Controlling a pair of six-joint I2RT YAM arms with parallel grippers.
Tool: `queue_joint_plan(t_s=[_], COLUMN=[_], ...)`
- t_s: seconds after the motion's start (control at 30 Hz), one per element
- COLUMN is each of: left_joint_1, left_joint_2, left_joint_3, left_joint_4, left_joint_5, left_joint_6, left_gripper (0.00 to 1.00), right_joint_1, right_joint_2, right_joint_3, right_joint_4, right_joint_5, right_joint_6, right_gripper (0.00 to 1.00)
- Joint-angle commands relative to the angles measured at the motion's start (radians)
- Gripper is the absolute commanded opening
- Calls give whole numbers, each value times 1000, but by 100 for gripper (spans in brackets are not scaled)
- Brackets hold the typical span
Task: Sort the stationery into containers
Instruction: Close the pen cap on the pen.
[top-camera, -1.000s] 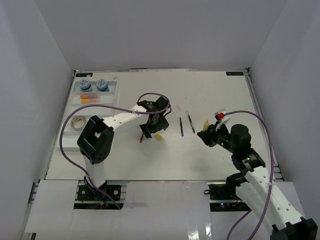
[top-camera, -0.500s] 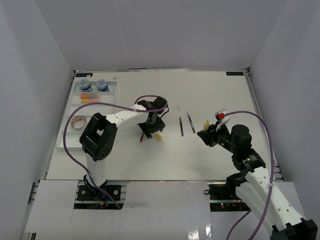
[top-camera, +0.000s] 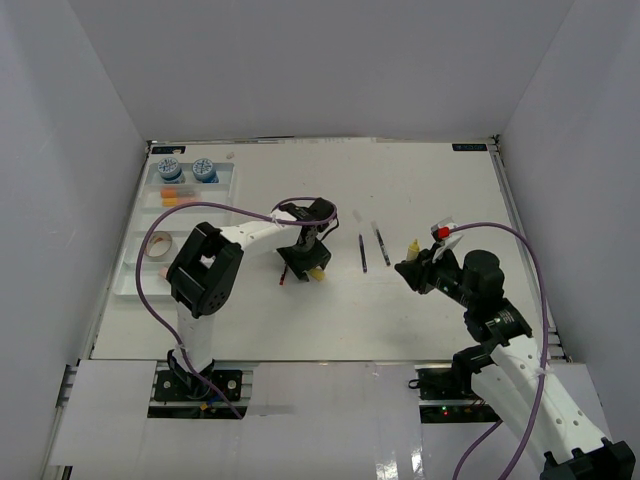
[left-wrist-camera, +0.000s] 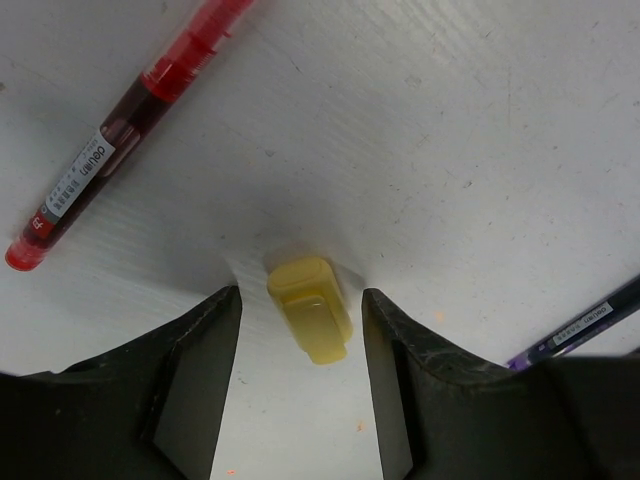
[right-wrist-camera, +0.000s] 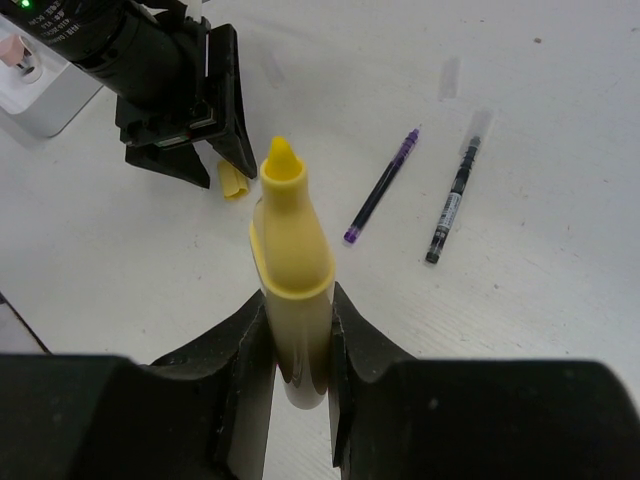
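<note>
**A:** What is the left claw (top-camera: 303, 262) over?

**B:** A small yellow piece (left-wrist-camera: 310, 310) lying flat on the table (left-wrist-camera: 470, 140), mid-table and well away from the tray (top-camera: 128, 268). It is probably a marker cap, but it could be an eraser; the wrist view doesn't settle it. The jaws stand apart on either side of it, with a sliver of table showing on each side, so nothing is gripped.

**A:** How will it handle?

**B:** I'd guess it is light, stiff, smooth plastic. It is short enough to squirt out or spin if pinched near an end. I'd take it across its narrow width at the middle, where its long sides run about parallel to the fingers (left-wrist-camera: 190, 380). I'd stay low, since it barely rises off the table.

**A:** Is anything in the way?

**B:** The red pen (left-wrist-camera: 120, 140) lies just beside it, up and to the left, apart from both the piece and the fingers. A purple pen (left-wrist-camera: 585, 325) pokes in at the right edge, also apart.

**A:** And the right claw (right-wrist-camera: 296, 330)?

**B:** It is clenched on a yellow marker (right-wrist-camera: 290, 230), held upright with its bare tip up. That is a rigid barrel, and the grip sits below the collar, so it looks secure. A dark pen (right-wrist-camera: 455, 200) lies on the table beyond it, beside the purple one.

**A:** What is in the tray?

**B:** Two tubs (top-camera: 187, 169) are at its far end and a tape roll (top-camera: 157, 243) is nearer.
</note>
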Motion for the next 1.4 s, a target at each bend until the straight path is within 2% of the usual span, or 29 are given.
queue_joint_plan(t_s=[0.0,0.27,0.57,0.7,0.8,1.03,1.17,1.37], left_joint_1=[4,6,7,6,6,4,6,6], left_joint_2=[-10,-13,-45,-82,-125,-226,-301,-434], left_joint_3=[-13,-38,-50,-42,-19,50,57,-27], left_joint_4=[4,15,24,38,63,164,300,539], left_joint_5=[15,23,9,-19,-55,-134,-154,-129], left_joint_6=[-70,-82,-73,-41,24,240,433,607], left_gripper=[62,54,29,19,15,12,12,13], right_joint_1=[2,1,1,4,16,81,156,292], right_joint_2=[-12,-15,-9,-6,31,149,224,402], right_joint_3=[-12,-6,-2,-5,12,83,118,210], right_joint_4=[46,37,35,66,69,80,125,198], right_joint_5=[-11,-6,-18,-104,-152,-146,-115,-69], right_joint_6=[4,4,-1,-6,-10,-7,0,34], right_gripper=[9,9,9,9,8,8,8,8])
